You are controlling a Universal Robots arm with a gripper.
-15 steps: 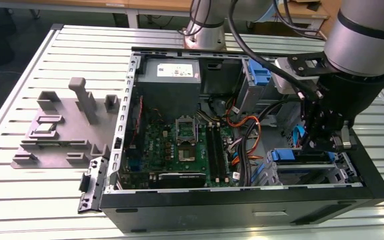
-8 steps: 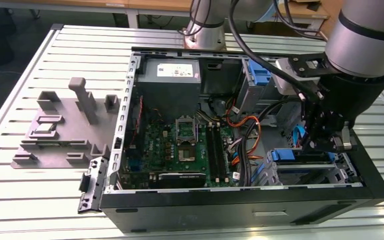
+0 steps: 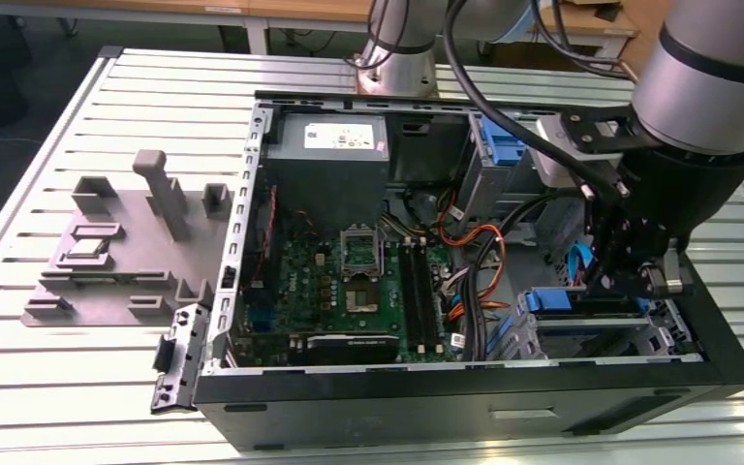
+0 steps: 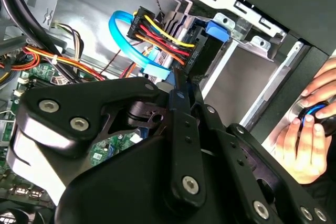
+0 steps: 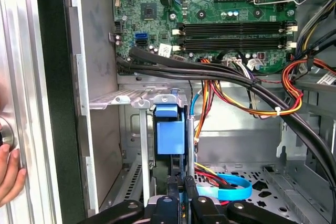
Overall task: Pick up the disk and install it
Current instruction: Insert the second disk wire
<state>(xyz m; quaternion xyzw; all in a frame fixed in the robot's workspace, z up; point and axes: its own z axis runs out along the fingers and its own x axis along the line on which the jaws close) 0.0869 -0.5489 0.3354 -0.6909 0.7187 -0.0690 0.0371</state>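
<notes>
A: On the slatted counter [image 3: 113, 387], open computer case [image 3: 476, 412] lying on its side. Arm [image 3: 708, 87] reaches down into the corner at the exterior view's right.

B: Disk?

A: Disk [image 5: 170, 132] stands on edge in the metal drive bay [image 5: 131, 98]. Its blue carrier end faces the first wrist view and sits just under the bay's top rail. Also visible in the exterior view [image 3: 566, 302].

B: Gripper?

A: Gripper [image 5: 181, 195] right at the carrier. Fingers [image 5: 190, 199] nearly pressed together, apparently pinching a thin blue edge of it.

B: Step?

A: Install, I'd say. Pickup done, disk at or partly in the slot, not clearly seated. Seating calls for keeping the carrier square to the rails and clear of the blue cable [image 5: 231, 184] and the red-yellow wires just beside it.

B: Anything else?

A: A person's hand [image 4: 307, 140] rests outside the case wall.
</notes>
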